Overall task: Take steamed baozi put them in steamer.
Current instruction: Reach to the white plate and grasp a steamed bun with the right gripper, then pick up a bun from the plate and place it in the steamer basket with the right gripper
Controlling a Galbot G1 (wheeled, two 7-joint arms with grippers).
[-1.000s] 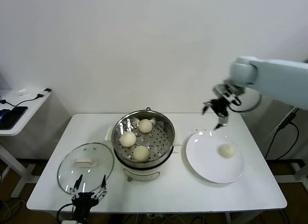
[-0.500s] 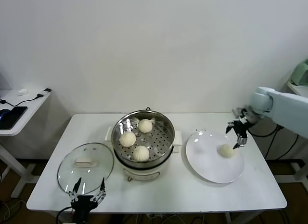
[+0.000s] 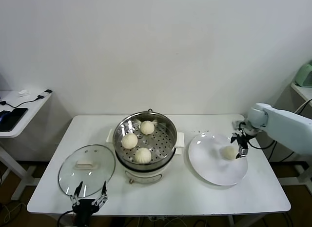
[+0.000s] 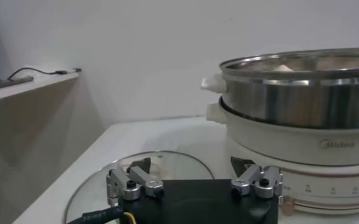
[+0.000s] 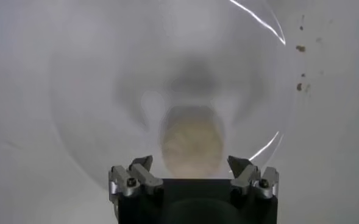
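While fully spread, right tool (image 3: 240, 145) hovers beside plated baozi (image 3: 229, 152), empty.

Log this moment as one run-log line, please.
steamer: three baozi inside | plate: last baozi | right gripper: open, at last baozi | left gripper: open, parked by glass lid

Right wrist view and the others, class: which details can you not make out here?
- Right wrist view: the last baozi on the plate is blurred; its lower edge is hidden by the right end effector.
- Left wrist view: the steamer rim hides most of the buns inside.
- Head view: the left end effector covers the glass lid near edge.
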